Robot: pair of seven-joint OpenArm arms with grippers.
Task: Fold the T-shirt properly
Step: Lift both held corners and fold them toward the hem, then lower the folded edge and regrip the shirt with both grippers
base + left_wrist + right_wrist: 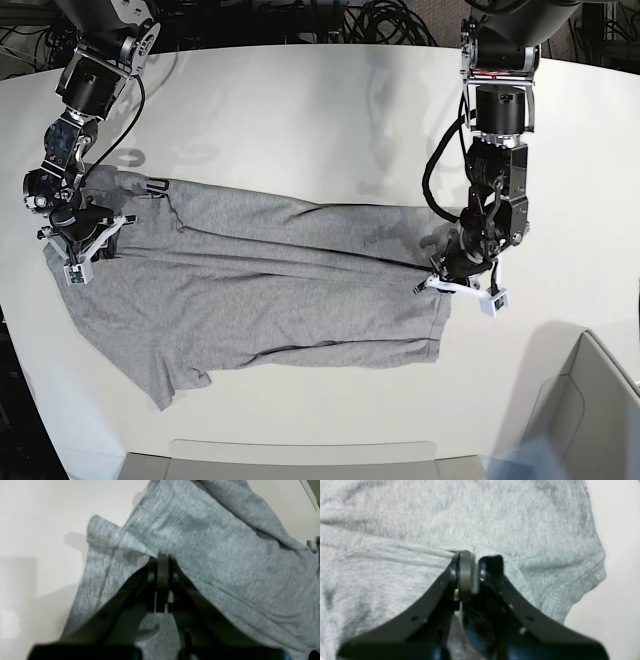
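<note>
The heather-grey T-shirt (pixel 280 290) lies spread sideways across the white table (pixel 300 110), partly folded along its length, plain side up. A bit of black lettering (pixel 152 186) shows at its far left edge. My left gripper (pixel 450 272), at the right in the base view, is shut on a pinch of fabric at the shirt's right edge. In the left wrist view the left gripper (pixel 162 556) clamps a raised fold of the shirt (pixel 212 542). My right gripper (pixel 80 245) is shut on the shirt's left end. In the right wrist view the right gripper (pixel 472 555) grips the shirt (pixel 445 517) near a sleeve.
A grey box (pixel 590 400) stands at the front right corner. A pale tray edge (pixel 300 460) runs along the front. Dark cables (pixel 380 20) lie beyond the table's far edge. One sleeve (pixel 175 380) sticks out toward the front left.
</note>
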